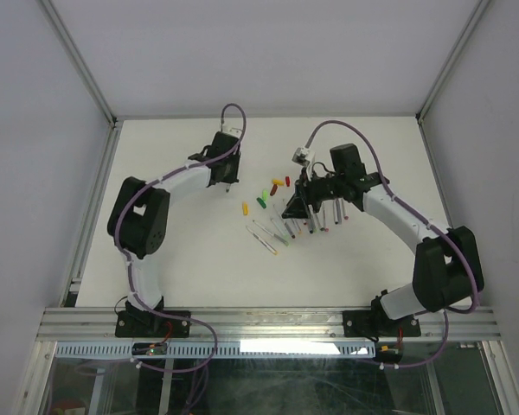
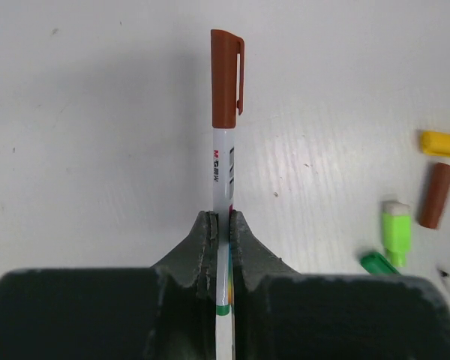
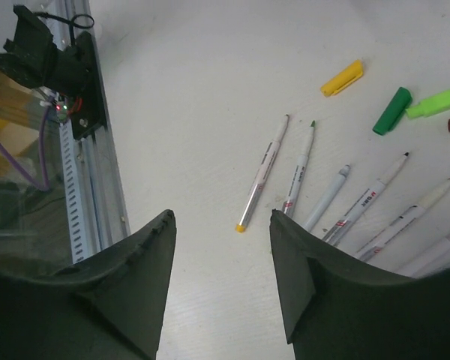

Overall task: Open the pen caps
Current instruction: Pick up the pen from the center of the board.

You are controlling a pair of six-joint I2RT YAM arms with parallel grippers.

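My left gripper (image 2: 223, 219) is shut on the white barrel of a pen (image 2: 222, 169). The pen points away from the wrist and its brown cap (image 2: 226, 79) is still on. In the top view this gripper (image 1: 229, 183) hangs over the table left of the loose pen caps (image 1: 262, 201). Yellow (image 2: 442, 142), brown (image 2: 437, 195), light green (image 2: 396, 229) and dark green (image 2: 379, 262) caps lie to its right. My right gripper (image 3: 221, 217) is open and holds nothing, above bare table beside several uncapped pens (image 3: 300, 169).
More pens (image 1: 322, 216) lie in a row under the right arm (image 1: 389, 207). A yellow cap (image 3: 342, 78) and a green cap (image 3: 392, 111) lie beyond them. The table's near edge with its metal rail (image 3: 97, 180) runs along the left of the right wrist view.
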